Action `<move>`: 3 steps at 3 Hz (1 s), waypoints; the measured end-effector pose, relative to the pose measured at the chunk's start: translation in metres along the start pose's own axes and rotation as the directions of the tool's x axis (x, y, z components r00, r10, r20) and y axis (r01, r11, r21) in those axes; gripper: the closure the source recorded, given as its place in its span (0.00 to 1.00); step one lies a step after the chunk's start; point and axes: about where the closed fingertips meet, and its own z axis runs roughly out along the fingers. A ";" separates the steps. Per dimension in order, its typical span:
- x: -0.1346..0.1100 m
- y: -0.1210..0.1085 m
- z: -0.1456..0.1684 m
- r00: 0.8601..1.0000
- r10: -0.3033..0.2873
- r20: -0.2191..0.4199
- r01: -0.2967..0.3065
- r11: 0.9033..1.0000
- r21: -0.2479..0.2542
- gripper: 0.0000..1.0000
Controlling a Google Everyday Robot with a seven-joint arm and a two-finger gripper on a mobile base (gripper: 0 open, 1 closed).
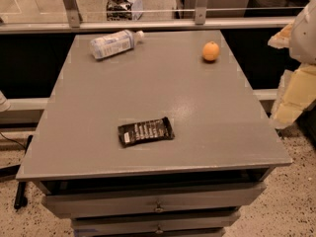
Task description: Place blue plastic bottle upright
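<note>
The blue plastic bottle [112, 44] lies on its side at the far left of the grey table [197, 112]. Its white cap points right, toward the back edge. My gripper [295, 90] shows as pale cream parts at the right edge of the view, beside the table's right side and below a white arm segment. It is far from the bottle and touches nothing on the table.
An orange fruit [211, 51] sits at the far right of the table. A dark snack bar wrapper [145, 131] lies near the front middle. Drawers [158, 206] run under the tabletop. A glass rail with metal posts [201, 4] stands behind the table.
</note>
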 end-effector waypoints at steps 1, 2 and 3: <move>-0.029 -0.023 0.026 0.996 -0.086 0.036 0.086 0.996 0.011 0.00; -0.070 -0.057 0.058 0.978 -0.187 0.091 0.185 0.982 0.032 0.00; -0.120 -0.099 0.079 0.956 -0.255 0.144 0.245 0.966 0.081 0.00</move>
